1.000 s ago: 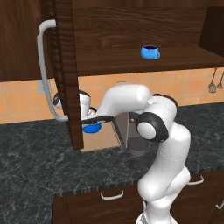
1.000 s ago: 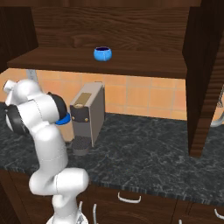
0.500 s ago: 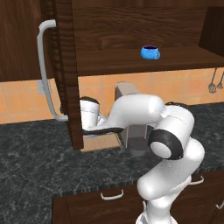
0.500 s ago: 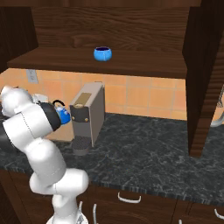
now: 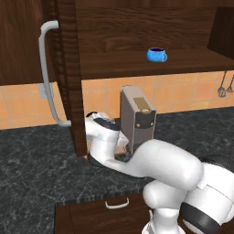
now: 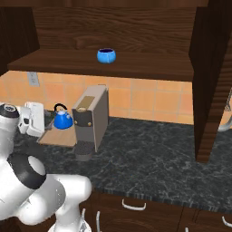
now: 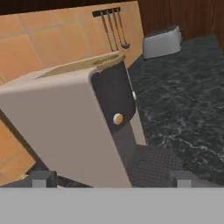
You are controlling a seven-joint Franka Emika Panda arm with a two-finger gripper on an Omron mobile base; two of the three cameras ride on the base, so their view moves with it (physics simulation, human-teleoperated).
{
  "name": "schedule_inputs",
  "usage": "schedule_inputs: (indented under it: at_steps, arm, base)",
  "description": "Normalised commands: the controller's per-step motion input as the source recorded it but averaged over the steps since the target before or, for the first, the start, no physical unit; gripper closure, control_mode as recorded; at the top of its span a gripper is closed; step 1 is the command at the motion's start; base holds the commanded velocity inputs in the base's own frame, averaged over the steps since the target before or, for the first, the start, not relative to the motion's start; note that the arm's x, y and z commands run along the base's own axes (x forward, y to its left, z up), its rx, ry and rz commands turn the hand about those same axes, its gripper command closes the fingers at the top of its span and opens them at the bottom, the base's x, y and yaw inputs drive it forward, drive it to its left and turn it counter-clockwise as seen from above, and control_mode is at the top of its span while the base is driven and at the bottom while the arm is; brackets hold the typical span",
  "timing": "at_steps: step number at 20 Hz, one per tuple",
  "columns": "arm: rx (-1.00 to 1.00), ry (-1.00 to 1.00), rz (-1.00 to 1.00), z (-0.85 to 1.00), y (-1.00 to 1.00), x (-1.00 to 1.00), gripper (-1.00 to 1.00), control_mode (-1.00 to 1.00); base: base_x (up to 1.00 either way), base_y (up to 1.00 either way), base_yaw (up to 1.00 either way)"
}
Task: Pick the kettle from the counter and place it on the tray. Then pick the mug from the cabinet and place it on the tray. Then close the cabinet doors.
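Dark marbled counter (image 6: 149, 158) under open wood cabinet (image 6: 113, 27), orange tile behind. Blue kettle (image 6: 62, 120), black arched handle, upright on tan tray (image 6: 56, 138), 9 o'clock of grey coffee machine (image 6: 90, 120). Blue mug (image 6: 106, 55) on shelf. Gripper (image 7: 111, 178) fingertips wide apart, holding nothing.

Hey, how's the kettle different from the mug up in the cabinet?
The kettle sits low on the tray on the counter; the mug stands up on the cabinet shelf. The kettle has a black arched top handle; the mug has a side handle and open top. The kettle looks bigger. Both are bright blue.
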Motion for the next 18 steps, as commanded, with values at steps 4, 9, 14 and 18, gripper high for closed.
schedule_inputs:
  at_steps: [4, 9, 14, 18]
  arm:
    - [0.08, -0.09, 0.3, 0.43, -0.51, -0.83, -1.0, -1.0]
    - [0.04, 0.0, 0.41, 0.38, -0.59, -0.68, -1.0, -1.0]
    - [0.05, 0.05, 0.37, 0.61, -0.58, -0.49, -1.0, -1.0]
    - [0.09, 0.19, 0.2, 0.62, -0.51, -0.11, -1.0, -1.0]
  base:
    - [0.0, 0.0, 0.0]
    - [0.0, 0.0, 0.0]
    - [0.0, 0.0, 0.0]
    - [0.0, 0.0, 0.0]
